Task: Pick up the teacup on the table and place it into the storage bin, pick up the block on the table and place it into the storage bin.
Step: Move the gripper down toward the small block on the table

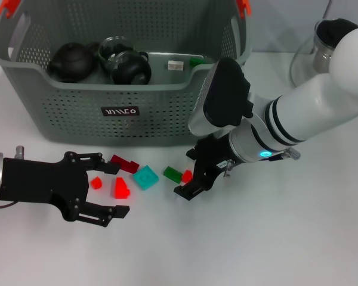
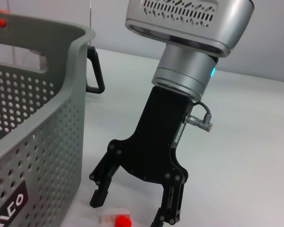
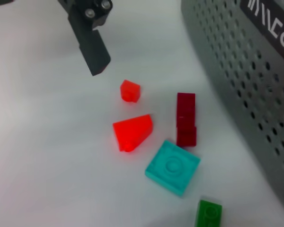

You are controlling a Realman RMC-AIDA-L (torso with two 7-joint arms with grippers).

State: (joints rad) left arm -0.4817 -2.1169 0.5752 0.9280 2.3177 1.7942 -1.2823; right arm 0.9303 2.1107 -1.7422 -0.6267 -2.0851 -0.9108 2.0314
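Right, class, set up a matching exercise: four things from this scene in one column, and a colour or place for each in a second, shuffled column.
Things:
1. square flat block
2. black teapots
3. right gripper
4. long two-stud block

Descriptions:
A. dark red
B. inside the storage bin
C. teal
D. over a small red block, beside a green one

Pairs: 1-C, 2-B, 3-D, 4-A

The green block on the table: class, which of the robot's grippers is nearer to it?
Right. The right gripper hangs open just beside the green block, over a small red block. The left gripper is open farther off, past the teal block.
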